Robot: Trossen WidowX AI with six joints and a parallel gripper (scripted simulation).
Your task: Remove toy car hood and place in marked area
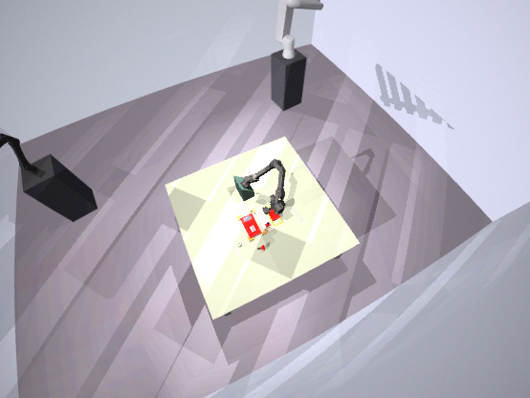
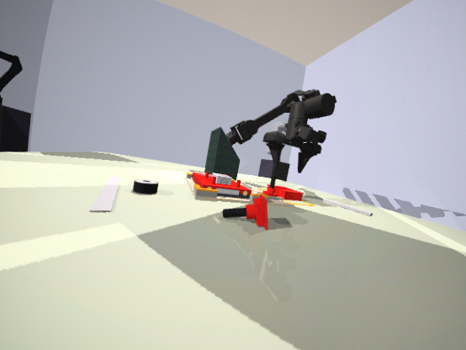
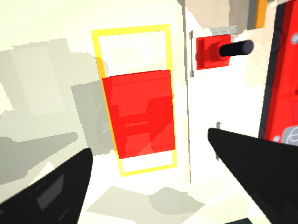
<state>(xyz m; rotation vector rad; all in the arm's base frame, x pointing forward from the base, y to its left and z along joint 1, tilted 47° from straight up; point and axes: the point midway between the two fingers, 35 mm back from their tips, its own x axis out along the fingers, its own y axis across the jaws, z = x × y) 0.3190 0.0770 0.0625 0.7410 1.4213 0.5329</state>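
Black arm reaching over the pale desk [image 2: 84,269], claw [image 2: 290,161] spread wide above a flat red hood [image 2: 286,193], neither finger touching it, toy car [image 2: 219,184] beside, black wheel [image 2: 145,186] well left

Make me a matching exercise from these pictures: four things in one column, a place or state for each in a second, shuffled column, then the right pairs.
Things:
1. flat red car hood
2. black parallel-jaw gripper
3. black round wheel
4. red block with a black peg

Places or states:
A. open, holding nothing
B. lying inside the yellow outlined rectangle
C. beside the pale flat strip
D. outside the yellow outline, between it and the red toy car

Pairs: 1-B, 2-A, 3-C, 4-D
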